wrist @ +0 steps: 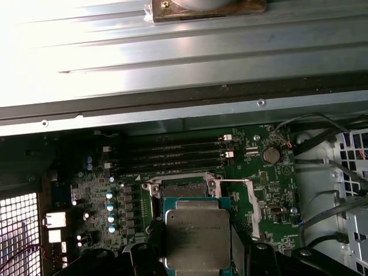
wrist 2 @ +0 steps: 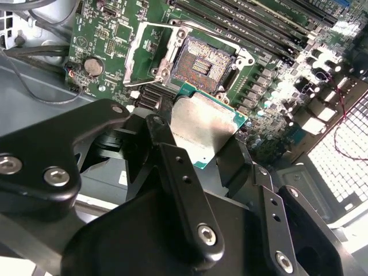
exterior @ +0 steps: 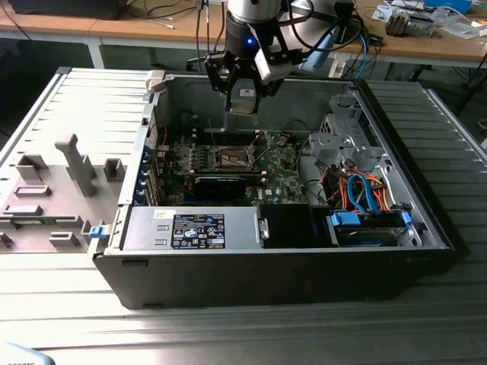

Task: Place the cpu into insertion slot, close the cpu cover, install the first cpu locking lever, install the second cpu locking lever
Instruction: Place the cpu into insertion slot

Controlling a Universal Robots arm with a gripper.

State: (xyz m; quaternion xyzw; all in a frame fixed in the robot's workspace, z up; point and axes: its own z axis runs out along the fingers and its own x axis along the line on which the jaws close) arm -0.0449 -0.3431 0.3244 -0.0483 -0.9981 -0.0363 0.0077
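Holding the cpu (wrist 2: pixel 204 126) | gripper (wrist 2: pixel 201 149) clamped on its edges | well above the insertion slot (wrist 2: pixel 201 66)

The arm (exterior: pixel 255 9) is silver-grey, with a small blue light (exterior: pixel 250 42) at its wrist. The gripper (exterior: pixel 243 95) is black, made of flat angular links with round silver screws (wrist 2: pixel 207 234). A light blue cable (exterior: pixel 323 46) hangs beside.

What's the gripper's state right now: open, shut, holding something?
Gripper: shut on the cpu, held above the insertion slot, not yet seated.
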